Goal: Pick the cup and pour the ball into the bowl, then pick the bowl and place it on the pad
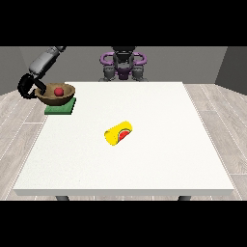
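A brown bowl (pixel 57 95) rests on a green pad (pixel 60 107) at the table's far left edge. Inside the bowl lies a red ball (pixel 59 91). The hand at the view's left (pixel 30 87) is at the bowl's left rim, with its black fingers curled round that rim. A yellow cup (pixel 118 133) with a red and green picture on it lies on its side near the middle of the table. No other hand shows.
The white table (pixel 159 159) has its front edge near the camera and its left edge just beside the pad. The robot's torso (pixel 123 65) stands behind the far edge.
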`<state>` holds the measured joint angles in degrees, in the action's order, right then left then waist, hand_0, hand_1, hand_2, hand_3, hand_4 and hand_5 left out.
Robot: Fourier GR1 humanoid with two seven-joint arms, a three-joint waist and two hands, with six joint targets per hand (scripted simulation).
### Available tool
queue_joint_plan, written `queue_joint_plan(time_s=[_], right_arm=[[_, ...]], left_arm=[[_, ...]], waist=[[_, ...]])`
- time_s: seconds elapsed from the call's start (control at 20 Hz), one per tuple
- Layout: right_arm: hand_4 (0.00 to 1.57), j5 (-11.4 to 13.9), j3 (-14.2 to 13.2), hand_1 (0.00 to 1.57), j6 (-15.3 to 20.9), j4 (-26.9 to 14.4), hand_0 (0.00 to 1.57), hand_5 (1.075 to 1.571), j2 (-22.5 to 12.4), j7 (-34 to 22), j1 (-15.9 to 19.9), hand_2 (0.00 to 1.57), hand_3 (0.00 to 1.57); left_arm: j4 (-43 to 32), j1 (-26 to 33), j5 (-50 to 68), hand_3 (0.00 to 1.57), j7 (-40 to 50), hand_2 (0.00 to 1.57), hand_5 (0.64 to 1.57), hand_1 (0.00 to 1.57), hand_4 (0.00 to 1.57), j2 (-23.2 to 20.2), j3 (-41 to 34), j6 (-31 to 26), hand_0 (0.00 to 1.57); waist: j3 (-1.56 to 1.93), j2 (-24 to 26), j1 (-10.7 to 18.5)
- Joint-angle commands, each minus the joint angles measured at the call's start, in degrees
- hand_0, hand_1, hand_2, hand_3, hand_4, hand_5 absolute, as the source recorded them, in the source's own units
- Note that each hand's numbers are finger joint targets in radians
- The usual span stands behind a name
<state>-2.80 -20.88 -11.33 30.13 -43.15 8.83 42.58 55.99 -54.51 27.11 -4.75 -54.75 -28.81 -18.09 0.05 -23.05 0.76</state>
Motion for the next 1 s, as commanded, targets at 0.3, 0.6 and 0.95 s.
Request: queue_joint_plan(time_s=[0.3, 0.6, 0.95], right_arm=[[1.18, 0.2, 1.3, 1.57, 1.8, -0.6, 1.57, 1.569, 5.7, -1.2, -1.3, 1.57, 1.3], [1.02, -3.8, -2.6, 1.57, -0.4, -4.5, 1.57, 1.568, 6.2, -1.0, -2.0, 1.57, 1.4], [0.0, -3.2, -5.1, 0.74, 3.3, -8.3, 0.74, 1.538, -1.9, -3.1, 1.3, 0.69, 1.05]], left_arm=[[-1.2, 4.0, -1.3, 0.0, -4.7, 0.0, 1.525, 0.0, 0.0, 3.1, 1.0, 0.3, 0.0], [-3.3, 2.1, 0.6, 0.0, -3.0, 0.0, 1.526, 0.0, 0.0, -3.4, -1.6, -2.8, 0.0], [3.2, 1.3, 2.9, 0.0, 1.3, 0.0, 1.516, 0.0, 0.0, -2.9, -1.5, 0.7, 0.0]], waist=[[-0.01, 2.6, 0.2], [0.02, -1.4, -0.9], [0.06, -1.4, 0.2]])
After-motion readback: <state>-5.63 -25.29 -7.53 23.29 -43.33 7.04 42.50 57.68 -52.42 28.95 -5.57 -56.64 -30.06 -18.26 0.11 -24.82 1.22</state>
